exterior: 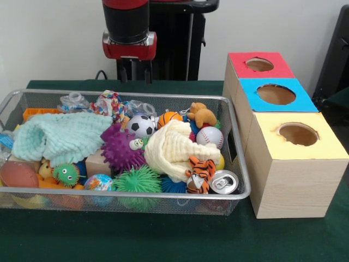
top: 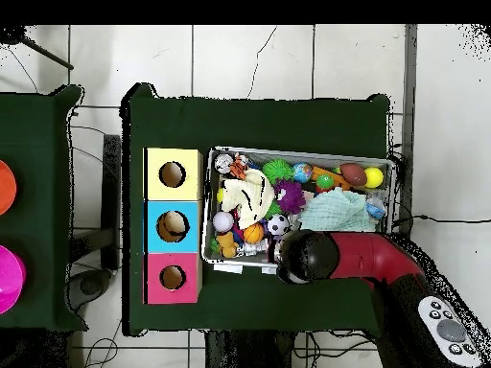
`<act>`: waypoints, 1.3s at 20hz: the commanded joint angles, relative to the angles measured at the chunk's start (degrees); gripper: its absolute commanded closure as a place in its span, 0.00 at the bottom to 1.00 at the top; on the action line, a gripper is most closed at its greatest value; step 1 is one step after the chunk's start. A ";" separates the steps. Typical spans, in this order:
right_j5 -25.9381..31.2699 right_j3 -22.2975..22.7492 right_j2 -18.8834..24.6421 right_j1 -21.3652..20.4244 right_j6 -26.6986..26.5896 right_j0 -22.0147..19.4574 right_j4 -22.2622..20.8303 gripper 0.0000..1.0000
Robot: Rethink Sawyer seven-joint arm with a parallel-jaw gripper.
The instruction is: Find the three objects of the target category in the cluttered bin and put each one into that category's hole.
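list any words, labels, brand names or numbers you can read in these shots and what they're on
No text can be read in either view.
Can: only the silver top shows, with no lettering visible.
White tags on the cloth beside the bin: too small to read.
Red, blue and yellow boxes: plain coloured tops with no writing.
Buttons on the arm: marks too small to make out.

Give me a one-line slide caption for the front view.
Sawyer's hand hangs behind a wire bin crammed with toys, beside three wooden boxes with red, blue and yellow holed tops.
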 commanded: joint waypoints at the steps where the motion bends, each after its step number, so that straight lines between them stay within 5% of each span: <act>1: 5.88 -1.21 4.50 0.65 -10.58 -2.66 -0.28 0.00; 26: 4.75 -8.24 6.39 9.03 -15.62 -7.66 -6.06 0.00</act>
